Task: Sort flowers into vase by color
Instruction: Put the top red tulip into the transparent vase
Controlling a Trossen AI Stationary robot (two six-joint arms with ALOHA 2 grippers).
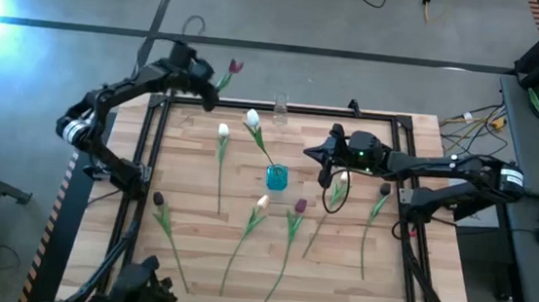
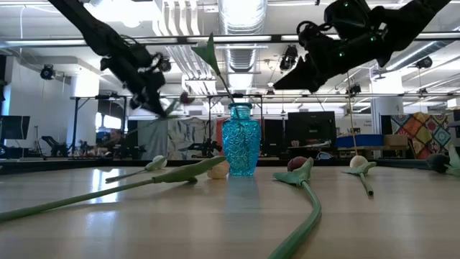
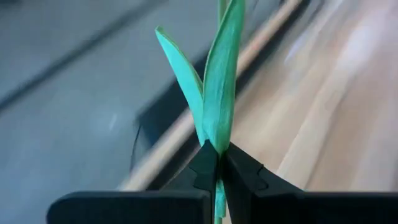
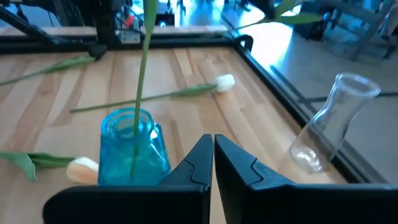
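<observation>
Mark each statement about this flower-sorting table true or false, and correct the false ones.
1. The left claw is shut on a tulip stem. True.
2. The blue vase holds no flower. False: one white tulip stands in it.
3. The clear vase lies on its side. False: it stands upright near the table's far edge, with nothing in it.
4. The right claw is shut and holds nothing. True.
5. Several tulips lie flat on the table. True.
</observation>
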